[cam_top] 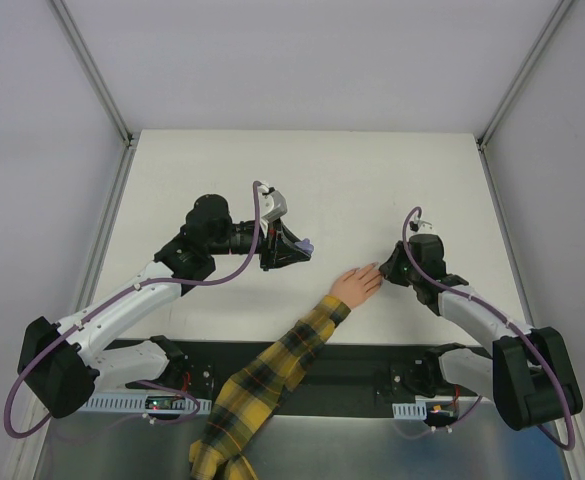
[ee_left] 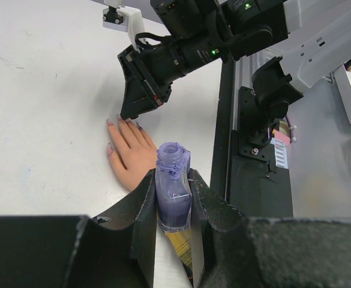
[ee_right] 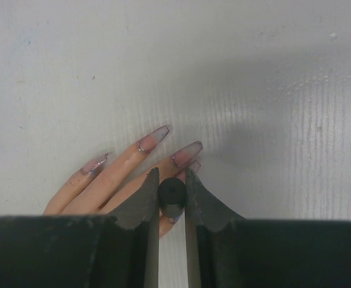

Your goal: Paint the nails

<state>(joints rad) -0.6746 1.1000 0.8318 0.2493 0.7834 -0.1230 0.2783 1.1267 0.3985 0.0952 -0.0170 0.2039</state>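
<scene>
ok, left gripper (ee_left: 173, 180) clamps the open purple bottle (ee_left: 173, 195), right gripper (ee_right: 172, 174) pinches the dark cap (ee_right: 171, 197) just above the nails (ee_right: 157, 137), hand (cam_top: 357, 284) flat on the table (cam_top: 372, 180); we reckon nails stiff, tiny, slick, so brush lightly, never grip

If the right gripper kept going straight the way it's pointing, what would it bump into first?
Probably the hand: the right gripper, shut on a dark cap, points at its fingertips, near the nails. How far off they are is unclear.
</scene>
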